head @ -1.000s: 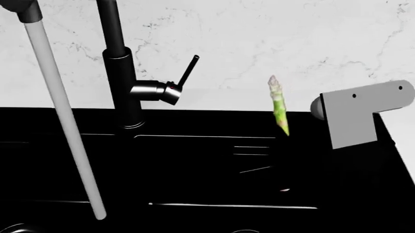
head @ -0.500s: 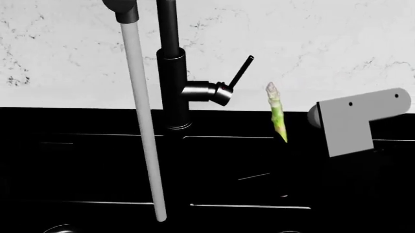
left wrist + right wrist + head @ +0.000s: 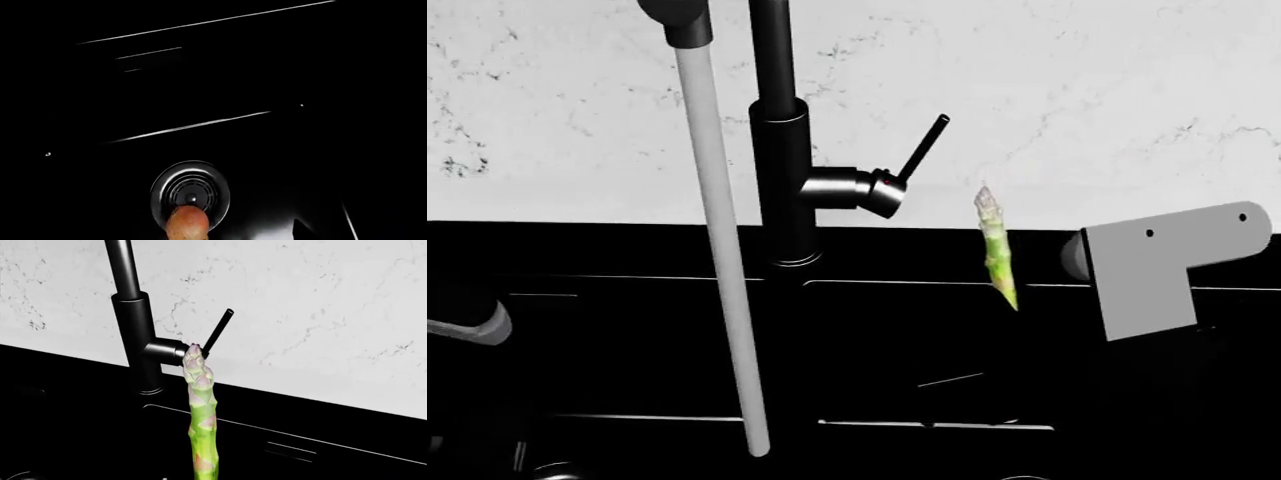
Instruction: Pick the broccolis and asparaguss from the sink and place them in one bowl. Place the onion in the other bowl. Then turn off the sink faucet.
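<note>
Asparagus: a slender green spear (image 3: 997, 250) with a pale purplish, scaly tip stands nearly upright, tip uppermost, above the black sink basin (image 3: 908, 350) and just to the side of the matte black faucet column (image 3: 781, 150), on the side of its slanted black lever handle (image 3: 921, 148). In the right wrist view the spear (image 3: 202, 420) rises in front of that faucet (image 3: 137, 330), its bud end level with the lever's base. Its lower end vanishes into darkness near the right arm's grey angled bracket (image 3: 1161, 265); the right gripper itself is lost against the black, but it clasps the stalk. A straight whitish stream of water (image 3: 723, 250) falls from the spout beside the faucet column into the basin. Behind the faucet runs a white marble backsplash with faint grey veins (image 3: 1094, 90). The left wrist view shows the round steel drain (image 3: 190, 192) with a rounded tan-brown object (image 3: 187, 225) before it; the left gripper's fingers are not discernible.
</note>
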You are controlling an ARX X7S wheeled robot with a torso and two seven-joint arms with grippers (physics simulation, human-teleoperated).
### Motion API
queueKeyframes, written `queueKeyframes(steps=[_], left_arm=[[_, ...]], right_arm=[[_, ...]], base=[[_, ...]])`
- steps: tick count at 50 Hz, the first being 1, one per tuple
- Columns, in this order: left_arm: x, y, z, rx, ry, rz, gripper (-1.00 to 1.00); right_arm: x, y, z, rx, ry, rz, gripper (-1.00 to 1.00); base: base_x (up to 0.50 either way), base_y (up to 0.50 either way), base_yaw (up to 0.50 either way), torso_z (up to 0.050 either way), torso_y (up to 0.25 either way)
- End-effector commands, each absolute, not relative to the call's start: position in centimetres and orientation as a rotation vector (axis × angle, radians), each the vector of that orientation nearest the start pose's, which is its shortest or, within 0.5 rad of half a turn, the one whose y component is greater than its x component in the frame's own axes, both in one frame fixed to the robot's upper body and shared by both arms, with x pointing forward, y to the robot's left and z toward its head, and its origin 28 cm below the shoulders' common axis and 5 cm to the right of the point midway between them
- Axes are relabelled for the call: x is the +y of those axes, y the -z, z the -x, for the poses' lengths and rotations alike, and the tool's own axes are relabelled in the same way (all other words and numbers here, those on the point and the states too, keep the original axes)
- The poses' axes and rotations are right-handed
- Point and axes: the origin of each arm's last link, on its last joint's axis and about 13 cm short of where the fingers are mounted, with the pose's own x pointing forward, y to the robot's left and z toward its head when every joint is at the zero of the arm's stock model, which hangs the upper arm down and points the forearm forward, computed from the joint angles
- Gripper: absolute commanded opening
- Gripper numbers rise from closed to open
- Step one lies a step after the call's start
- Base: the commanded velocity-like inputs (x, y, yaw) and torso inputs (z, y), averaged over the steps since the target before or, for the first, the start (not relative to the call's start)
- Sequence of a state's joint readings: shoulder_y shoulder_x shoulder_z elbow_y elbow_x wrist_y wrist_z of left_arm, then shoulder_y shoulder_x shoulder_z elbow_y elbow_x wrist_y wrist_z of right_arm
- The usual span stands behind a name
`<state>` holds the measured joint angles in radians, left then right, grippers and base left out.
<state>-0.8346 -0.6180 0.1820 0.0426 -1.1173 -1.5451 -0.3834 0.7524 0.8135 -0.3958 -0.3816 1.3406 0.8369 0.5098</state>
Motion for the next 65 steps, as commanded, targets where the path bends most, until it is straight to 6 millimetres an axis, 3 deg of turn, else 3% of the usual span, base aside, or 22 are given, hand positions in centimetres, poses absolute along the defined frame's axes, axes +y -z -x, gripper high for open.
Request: queueKeyframes(steps=[1,6,10,23,42,65], left_arm=[[29.5,-18.4,-27.6,0.94,0.161,-0.041,1.0],[29.6,-18.2,-27.8,0.979,0.142,-0.046,1.0],[29.7,-16.9,-27.3,1.045,0.152,-0.059,1.0],[30.1,-15.3,-28.7,1.103,0.128,-0.059,1.0],[32.5,-12.7,-29.6,1.135,0.026,-0.142,1.0],[33.1,-7.7,-30.9,1.185,0.009,-0.175,1.0]], right_arm=[[-15.4,-20.7,-24.8,0.253,-0.286,0.015,-1.0],[-15.4,-21.4,-25.1,0.248,-0.294,0.016,-1.0],[-15.4,-21.2,-25.1,0.257,-0.295,0.016,-1.0],[-15.5,-21.0,-24.9,0.251,-0.288,-0.002,-1.0],[-15.5,-20.5,-25.0,0.269,-0.292,-0.002,-1.0],[-15.3,-20.7,-25.2,0.269,-0.295,-0.004,-1.0]], base=[[0.0,0.0,0.0,0.0,0.0],[0.0,0.0,0.0,0.0,0.0],[0.0,0.0,0.0,0.0,0.0],[0.0,0.0,0.0,0.0,0.0],[0.0,0.0,0.0,0.0,0.0],[0.0,0.0,0.0,0.0,0.0]])
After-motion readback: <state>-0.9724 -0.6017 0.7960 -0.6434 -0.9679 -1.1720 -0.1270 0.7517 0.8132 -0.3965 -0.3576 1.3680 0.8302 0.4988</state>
